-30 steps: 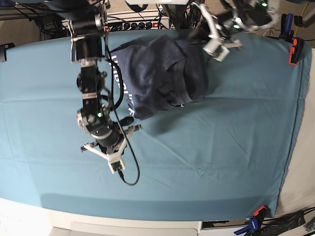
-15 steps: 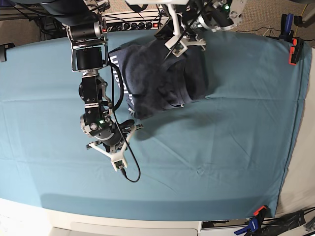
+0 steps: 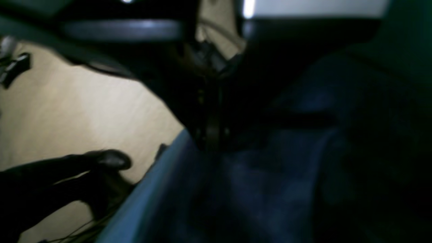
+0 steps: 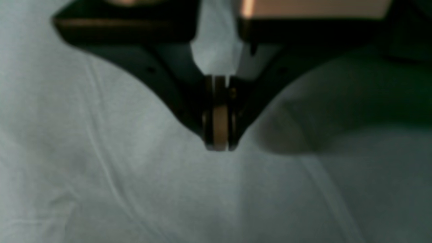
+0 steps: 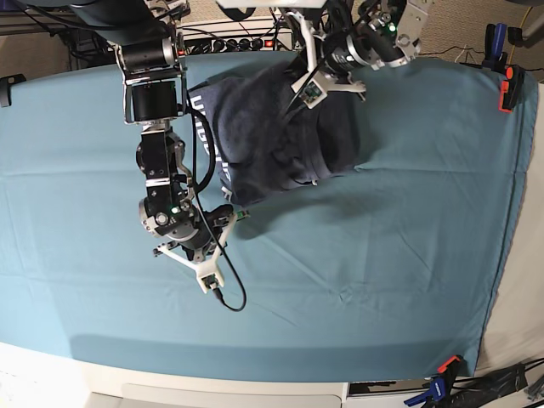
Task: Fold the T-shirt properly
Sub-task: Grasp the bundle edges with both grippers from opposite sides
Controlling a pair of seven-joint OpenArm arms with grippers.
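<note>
The dark blue-grey T-shirt (image 5: 272,144) lies bunched at the back middle of the teal table cloth (image 5: 382,255), with white lettering showing on its left side. My left gripper (image 5: 297,95) is shut, above the shirt's back edge. In the blurred, dark left wrist view its closed tips (image 3: 210,141) are in the air above the T-shirt (image 3: 270,189), and no fabric shows between them. My right gripper (image 5: 231,214) is shut and empty just in front of the shirt's front-left corner. In the right wrist view its tips (image 4: 219,145) rest over bare table cloth (image 4: 101,168).
Orange and black clamps (image 5: 507,85) grip the cloth at the back right edge, and another clamp (image 5: 442,374) sits at the front right. A power strip (image 5: 229,42) runs behind the table. A black cable (image 5: 229,297) loops from the right wrist.
My left arm swung left from the back right to above the shirt's back edge. My right arm drifted slightly toward the front. Both grippers stayed shut.
</note>
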